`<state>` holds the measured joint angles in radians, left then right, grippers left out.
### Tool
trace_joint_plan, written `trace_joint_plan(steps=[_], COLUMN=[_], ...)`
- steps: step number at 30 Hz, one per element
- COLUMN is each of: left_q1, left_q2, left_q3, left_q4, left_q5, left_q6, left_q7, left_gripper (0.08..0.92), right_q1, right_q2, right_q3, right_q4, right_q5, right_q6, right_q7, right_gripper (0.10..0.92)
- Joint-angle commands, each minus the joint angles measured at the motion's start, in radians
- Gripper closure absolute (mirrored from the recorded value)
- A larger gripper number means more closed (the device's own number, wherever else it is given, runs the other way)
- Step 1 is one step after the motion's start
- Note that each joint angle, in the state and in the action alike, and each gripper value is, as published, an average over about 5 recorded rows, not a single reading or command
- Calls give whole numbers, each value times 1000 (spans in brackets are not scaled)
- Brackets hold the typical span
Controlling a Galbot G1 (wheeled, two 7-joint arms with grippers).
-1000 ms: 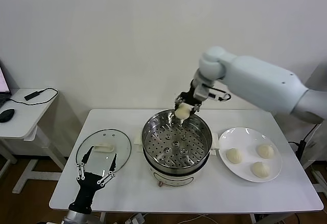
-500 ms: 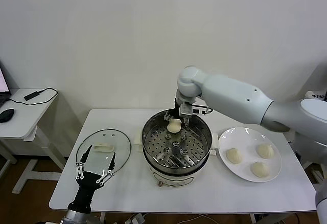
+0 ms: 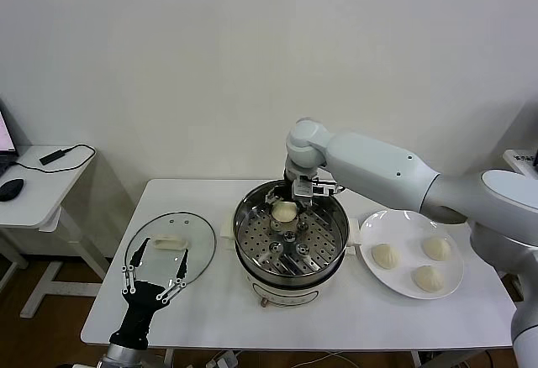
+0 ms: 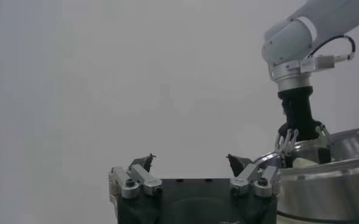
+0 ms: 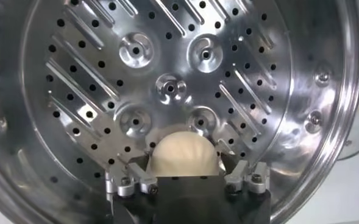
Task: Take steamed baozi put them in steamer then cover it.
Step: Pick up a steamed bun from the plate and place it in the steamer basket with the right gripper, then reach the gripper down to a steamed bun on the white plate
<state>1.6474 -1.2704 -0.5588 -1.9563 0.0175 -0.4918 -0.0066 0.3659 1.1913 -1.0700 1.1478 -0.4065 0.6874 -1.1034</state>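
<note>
The right gripper [image 3: 286, 209] reached down into the steamer [image 3: 290, 238], which stood at the middle of the table [image 3: 210, 309], nearer the front edge. One bun [image 3: 285, 211] sat on the perforated tray [image 5: 167, 79] by the steamer's far wall, between the gripper's fingers. In the right wrist view the fingers [image 5: 133, 179] flanked the bun [image 5: 185, 155] on both sides, close against it; whether they pinched it or had let go could not be told from the pictures.

Three more buns lay on a white plate [image 3: 395, 225] toward the table's right edge, beside the steamer: one [image 3: 385, 255] at the plate's left, one [image 3: 436, 248] at its right, and one [image 3: 429, 278] nearest the front edge. They stood apart from one another.

The lid [image 3: 171, 244] lay flat toward the table's left edge, its cream handle [image 3: 167, 242] up, only a little apart from the steamer's rim.

The left gripper [image 3: 155, 270] hung over the front-left part of the table, above the lid's near edge, with its jaws spread wide and nothing between them. In the left wrist view its fingers [image 4: 136, 181] stood well apart, and the right gripper [image 4: 301, 143] showed farther off, dipping into the steamer [image 4: 331, 182].

A side desk [image 3: 34, 183] left of the table held a mouse [image 3: 10, 189] and a cable [image 3: 63, 155].
</note>
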Motion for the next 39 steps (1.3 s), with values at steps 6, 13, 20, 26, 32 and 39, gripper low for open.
trace_joint_plan(steps=[6,13,20,26,32,39], left_q1=[-7,-10,-14,-17,-15,-13], left_q2=[-1,2,2,1,-2,-3], left_q3=[8,15,20,21,18,16], left_q4=[-3,-4,-3,-2,5,9], left_q5=[1,3,4,5,6,6], left_q6=[8,10,10,13,10,8], left_q7=[0,1,1,0,-1,-1], left_gripper=[177,177,177,177,177,177], right_q1=[276,366,223,42,-44,-100], right_q2=[-300,-483,-582,-583,-554,-516], right_q3=[-53,-204,-308,-267,-232,-203], right_q4=[180,77,42,18,-14,-63], right_q5=[455,728,805,761,705,679], right_q6=[-304,-662,-758,-763,-765,-765], right_q7=[-196,-232,-108,-35,16,60], right_gripper=[202,203,203,203,203,203])
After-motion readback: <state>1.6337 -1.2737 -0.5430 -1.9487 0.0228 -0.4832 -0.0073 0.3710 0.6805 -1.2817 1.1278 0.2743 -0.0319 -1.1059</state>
